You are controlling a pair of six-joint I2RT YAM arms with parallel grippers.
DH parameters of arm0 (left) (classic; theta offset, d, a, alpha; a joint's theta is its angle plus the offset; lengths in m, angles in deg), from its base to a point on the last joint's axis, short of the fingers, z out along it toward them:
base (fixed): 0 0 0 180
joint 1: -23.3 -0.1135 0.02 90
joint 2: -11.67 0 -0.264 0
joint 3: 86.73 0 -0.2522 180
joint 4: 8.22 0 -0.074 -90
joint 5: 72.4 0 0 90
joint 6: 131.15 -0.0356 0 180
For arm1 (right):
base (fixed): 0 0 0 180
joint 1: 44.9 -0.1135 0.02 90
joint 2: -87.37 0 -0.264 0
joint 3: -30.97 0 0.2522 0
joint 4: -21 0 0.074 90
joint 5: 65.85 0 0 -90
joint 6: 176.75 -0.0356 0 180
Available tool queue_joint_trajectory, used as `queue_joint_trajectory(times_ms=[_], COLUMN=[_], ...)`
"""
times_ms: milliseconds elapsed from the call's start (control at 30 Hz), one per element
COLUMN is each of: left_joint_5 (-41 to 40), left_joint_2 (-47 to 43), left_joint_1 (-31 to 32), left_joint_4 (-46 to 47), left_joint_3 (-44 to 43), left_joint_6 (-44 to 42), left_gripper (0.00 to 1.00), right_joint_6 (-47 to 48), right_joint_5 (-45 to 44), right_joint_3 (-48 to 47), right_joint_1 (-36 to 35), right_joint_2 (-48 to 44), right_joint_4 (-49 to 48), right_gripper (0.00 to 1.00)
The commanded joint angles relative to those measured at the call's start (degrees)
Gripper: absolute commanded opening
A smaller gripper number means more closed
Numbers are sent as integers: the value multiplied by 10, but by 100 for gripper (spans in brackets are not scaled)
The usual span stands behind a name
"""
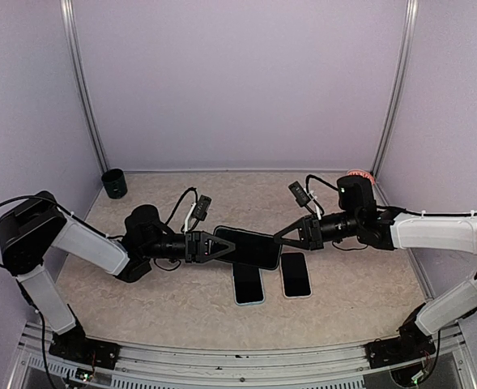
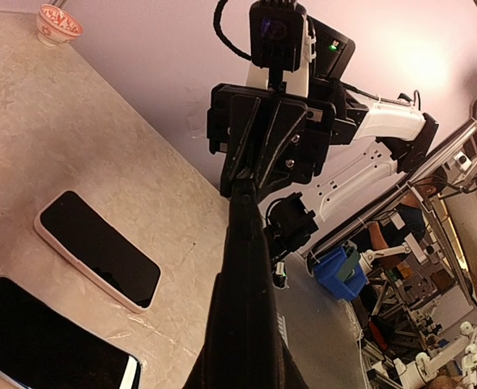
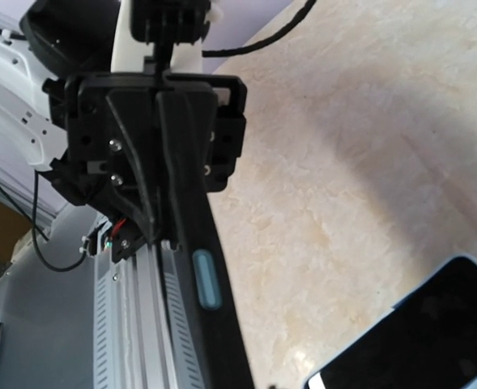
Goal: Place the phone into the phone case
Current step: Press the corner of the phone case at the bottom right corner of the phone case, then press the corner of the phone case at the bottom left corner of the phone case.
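Note:
A black phone-sized slab (image 1: 248, 247), the phone case, hangs tilted above the table between my two grippers. My left gripper (image 1: 220, 245) is shut on its left end and my right gripper (image 1: 282, 238) is shut on its right end. Its top face is glossy and dark, and I cannot tell whether a phone sits in it. In the right wrist view it is edge-on (image 3: 191, 243) with a light blue side button (image 3: 206, 279). In the left wrist view it is edge-on too (image 2: 244, 267). Two phones lie below on the table, a blue-edged one (image 1: 248, 284) and a pale-edged one (image 1: 295, 275).
A dark cup (image 1: 114, 183) stands at the back left corner. A red-patterned bowl (image 1: 358, 175) stands at the back right, also in the left wrist view (image 2: 58, 23). Cables loop off both wrists. The aluminium frame rail (image 1: 238, 356) runs along the near edge.

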State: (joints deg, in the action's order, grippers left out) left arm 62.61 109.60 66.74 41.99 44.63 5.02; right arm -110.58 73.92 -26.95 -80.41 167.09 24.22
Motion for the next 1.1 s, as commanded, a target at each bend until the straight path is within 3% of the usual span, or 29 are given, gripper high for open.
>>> queue_joint_trajectory(times_ms=[0,133,267,1067], left_joint_5=[-4,-11,-18,-39], left_joint_2=[-6,-15,-29,-34], left_joint_1=[2,-1,-8,-6], left_joint_4=[55,62,71,153], left_joint_3=[-16,-14,-7,16], left_joint_6=[-5,-8,-8,27], left_gripper=[0,0,0,0], right_joint_6=[0,2,4,-53], right_joint_5=[-10,-15,-17,28], right_joint_3=[4,5,8,51], right_joint_1=[-2,-3,-2,-19], right_joint_2=[-3,-22,-40,-14], right_joint_4=[2,11,15,-74], right_gripper=[16,34,41,48])
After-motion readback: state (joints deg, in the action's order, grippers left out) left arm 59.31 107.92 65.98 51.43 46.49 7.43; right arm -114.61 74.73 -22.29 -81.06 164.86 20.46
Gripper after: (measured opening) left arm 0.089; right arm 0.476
